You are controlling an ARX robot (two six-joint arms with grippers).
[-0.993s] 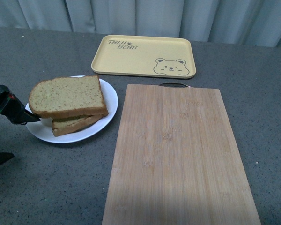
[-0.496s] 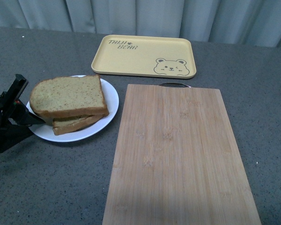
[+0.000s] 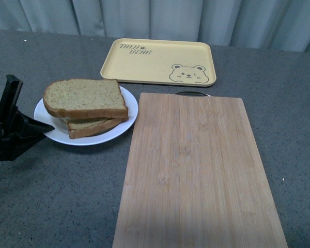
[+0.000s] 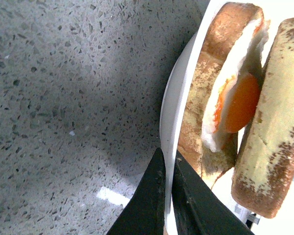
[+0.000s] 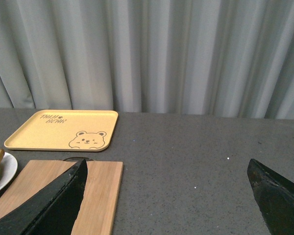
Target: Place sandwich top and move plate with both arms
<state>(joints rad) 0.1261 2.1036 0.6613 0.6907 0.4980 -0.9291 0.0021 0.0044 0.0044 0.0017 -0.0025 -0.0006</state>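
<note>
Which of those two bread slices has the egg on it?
The bottom slice, lying on the white plate; the fried egg sits on it, beneath the plain top slice.

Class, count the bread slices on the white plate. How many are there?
2. The sandwich top lies uppermost; the lower slice sits beneath it on the plate, a fried egg between them. No third shows, though one could be hidden.

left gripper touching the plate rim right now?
Touching. The left wrist view shows the white rim of the plate pinched between the two dark fingers of the left gripper, no gap on either side.
</note>
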